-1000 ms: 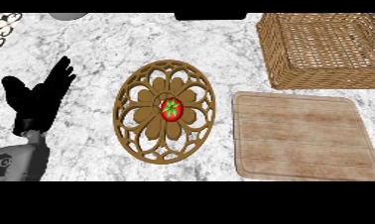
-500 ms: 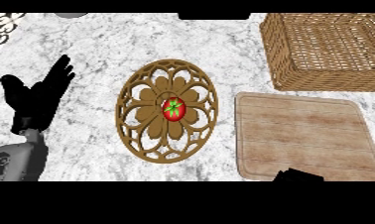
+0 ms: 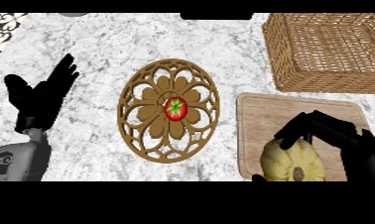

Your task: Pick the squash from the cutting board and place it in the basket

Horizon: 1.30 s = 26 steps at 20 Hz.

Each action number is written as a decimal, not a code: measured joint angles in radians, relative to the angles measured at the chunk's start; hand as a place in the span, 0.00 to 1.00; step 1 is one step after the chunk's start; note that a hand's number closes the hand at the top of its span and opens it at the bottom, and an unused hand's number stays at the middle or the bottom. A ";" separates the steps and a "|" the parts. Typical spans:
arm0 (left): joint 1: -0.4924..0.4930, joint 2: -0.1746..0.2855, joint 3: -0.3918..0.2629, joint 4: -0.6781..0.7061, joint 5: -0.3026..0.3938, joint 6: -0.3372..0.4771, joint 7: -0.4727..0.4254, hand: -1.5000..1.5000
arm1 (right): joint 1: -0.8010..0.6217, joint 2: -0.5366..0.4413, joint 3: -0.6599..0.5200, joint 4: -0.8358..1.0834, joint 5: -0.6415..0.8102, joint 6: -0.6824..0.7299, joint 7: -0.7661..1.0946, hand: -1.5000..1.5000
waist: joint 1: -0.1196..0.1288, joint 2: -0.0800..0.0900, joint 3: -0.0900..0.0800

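Pale yellow squash [image 3: 293, 161] is held over the near end of the cutting board [image 3: 293, 106], low in the head view and partly cut off by the frame edge. The right hand [image 3: 337, 136] is on it: fingers curled over its top and far side, with what looks like the thumb at its near left. This reads as a grasp already made, with the squash being carried. The squash has left the board surface.

The basket [image 3: 275, 54] stands just beyond the far end of the board, at the upper right, and nothing shows inside it.

The left hand [image 3: 40, 101] rests open at the left edge, fingers up, well apart from the work. A carved wooden plate [image 3: 143, 119] carrying a tomato [image 3: 174, 108] lies between the two hands and is not involved.

Assessment: the reach appears complete and the grasp made. The lift is done and the carry to the basket is under way; the rest of the carry and the release are outstanding — the task is judged to be in its middle part.
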 measured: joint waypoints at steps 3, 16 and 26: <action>-0.005 -0.002 -0.001 0.000 -0.005 0.004 -0.001 0.50 | -0.190 -0.014 -0.102 0.023 -0.011 0.034 0.119 1.00 | 0.001 -0.001 0.000; -0.026 0.007 0.022 0.038 0.000 -0.010 -0.007 0.50 | -0.575 -0.296 -0.521 0.448 -0.143 0.047 0.059 1.00 | -0.004 0.000 0.003; -0.040 -0.005 0.019 0.043 -0.014 -0.007 0.000 0.50 | -0.608 -0.429 -0.604 0.844 -0.172 -0.056 -0.247 1.00 | -0.003 0.001 0.004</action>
